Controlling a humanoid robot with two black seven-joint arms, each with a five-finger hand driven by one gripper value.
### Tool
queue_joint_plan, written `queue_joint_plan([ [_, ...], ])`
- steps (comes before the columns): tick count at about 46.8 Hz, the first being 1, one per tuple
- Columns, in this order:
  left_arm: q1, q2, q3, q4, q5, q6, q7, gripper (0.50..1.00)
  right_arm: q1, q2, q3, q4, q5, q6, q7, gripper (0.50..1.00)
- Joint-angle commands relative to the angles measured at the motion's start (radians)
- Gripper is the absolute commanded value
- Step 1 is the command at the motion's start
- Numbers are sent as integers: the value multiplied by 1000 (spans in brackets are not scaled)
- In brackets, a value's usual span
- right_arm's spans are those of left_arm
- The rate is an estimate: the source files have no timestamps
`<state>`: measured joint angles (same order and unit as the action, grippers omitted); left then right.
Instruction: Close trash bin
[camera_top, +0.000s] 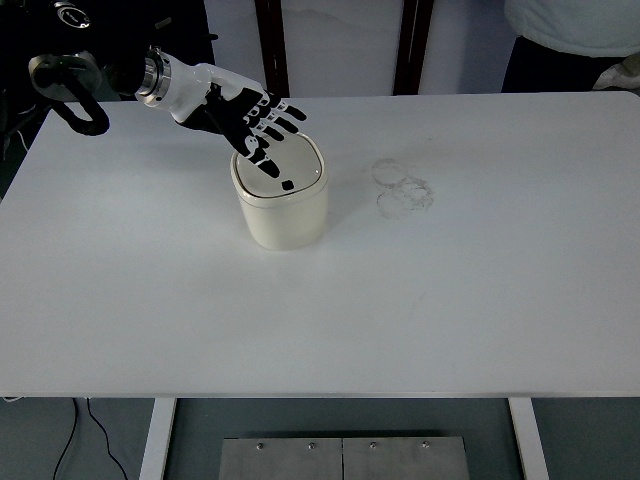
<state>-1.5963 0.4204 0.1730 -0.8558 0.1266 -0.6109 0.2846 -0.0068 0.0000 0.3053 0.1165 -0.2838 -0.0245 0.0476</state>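
Observation:
A cream trash bin (283, 205) stands on the white table (450, 300), left of centre. Its lid (290, 172) lies flat and shut, with a small black button on top. My left hand (255, 122) hovers just above the lid's far left edge, fingers spread and holding nothing. Its arm reaches in from the upper left corner. My right arm is out of view.
Faint ring marks (402, 188) stain the table right of the bin. A person in a white top (575, 40) stands behind the far right corner. Dark vertical posts (412, 45) rise behind the table's far edge.

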Motion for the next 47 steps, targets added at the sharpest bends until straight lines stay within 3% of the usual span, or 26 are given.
queue_joint_plan([
  [1, 9, 1, -18, 24, -51, 0, -2, 1000, 1, 0, 0, 0, 0, 0, 0, 991],
  [11, 39, 20, -59, 107, -196, 0, -9, 1000, 1, 0, 0, 0, 0, 0, 0, 991],
  [21, 127, 34, -202, 207, -266, 34, -19, 1000, -1, 0, 0, 0, 0, 0, 0, 991],
  [26, 182, 37, -296, 250, -268, 36, -70, 1000, 1, 0, 0, 0, 0, 0, 0, 991],
  [38, 302, 34, -441, 351, -269, 80, -255, 1000, 1, 0, 0, 0, 0, 0, 0, 991],
  [47, 401, 34, -578, 357, -318, 120, -317, 1000, 1, 0, 0, -1, 0, 0, 0, 991],
])
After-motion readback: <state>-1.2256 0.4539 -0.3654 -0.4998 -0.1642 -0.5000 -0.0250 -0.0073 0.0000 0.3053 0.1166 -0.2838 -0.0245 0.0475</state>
